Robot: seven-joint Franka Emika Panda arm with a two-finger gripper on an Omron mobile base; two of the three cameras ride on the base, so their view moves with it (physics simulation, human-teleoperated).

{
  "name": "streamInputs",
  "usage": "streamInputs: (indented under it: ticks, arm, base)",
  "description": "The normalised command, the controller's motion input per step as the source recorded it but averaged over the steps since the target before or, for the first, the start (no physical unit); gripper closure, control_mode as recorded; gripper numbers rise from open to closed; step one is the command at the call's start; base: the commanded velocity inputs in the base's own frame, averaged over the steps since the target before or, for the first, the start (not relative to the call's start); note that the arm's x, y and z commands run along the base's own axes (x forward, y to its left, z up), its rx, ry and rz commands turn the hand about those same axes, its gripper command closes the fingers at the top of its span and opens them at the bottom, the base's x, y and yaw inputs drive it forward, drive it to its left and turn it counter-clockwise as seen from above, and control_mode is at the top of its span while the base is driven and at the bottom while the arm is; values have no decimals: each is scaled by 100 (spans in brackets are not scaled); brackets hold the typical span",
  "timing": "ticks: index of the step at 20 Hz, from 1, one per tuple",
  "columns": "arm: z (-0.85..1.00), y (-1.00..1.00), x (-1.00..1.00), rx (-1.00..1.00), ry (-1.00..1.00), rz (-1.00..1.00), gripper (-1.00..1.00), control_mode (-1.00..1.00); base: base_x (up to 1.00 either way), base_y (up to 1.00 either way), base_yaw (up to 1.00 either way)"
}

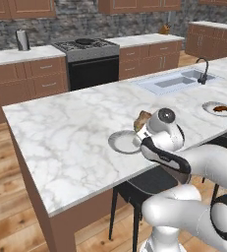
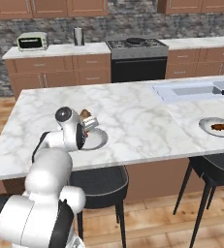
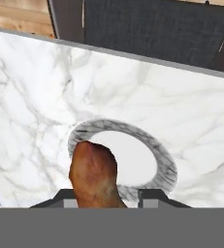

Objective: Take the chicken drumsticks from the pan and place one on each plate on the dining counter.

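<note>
My gripper [image 1: 142, 129] [image 2: 89, 123] [image 3: 108, 196] is shut on a golden-brown chicken drumstick [image 1: 143, 118] [image 2: 86, 115] [image 3: 94, 174]. It holds the piece just above the far edge of a grey-white plate [image 1: 119, 141] [image 2: 98, 141] [image 3: 152, 145] on the marble dining counter [image 1: 75, 128] [image 2: 133, 116]. A second plate [image 1: 208, 105] [image 2: 205, 125] lies farther right with another drumstick [image 1: 225, 109] [image 2: 221, 128] on it. The black pan [image 1: 85, 41] [image 2: 135, 40] sits on the stove at the back; I cannot see what is in it.
An inset sink [image 1: 176, 80] [image 2: 191, 89] with a dark tap [image 1: 203, 71] lies behind the plates. Dark stools [image 1: 144, 184] [image 2: 99, 186] stand under the counter's near edge. A toaster [image 2: 32, 41] stands on the back wall counter.
</note>
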Motion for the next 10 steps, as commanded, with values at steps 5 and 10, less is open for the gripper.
streamInputs:
  ticks: [5,10]
  arm:
    - [-49,41,49,-15,18,4,100,-100]
    - [-35,8,53,-4,14,3,100,-100]
  base:
    - [0,0,0]
    - [0,0,0]
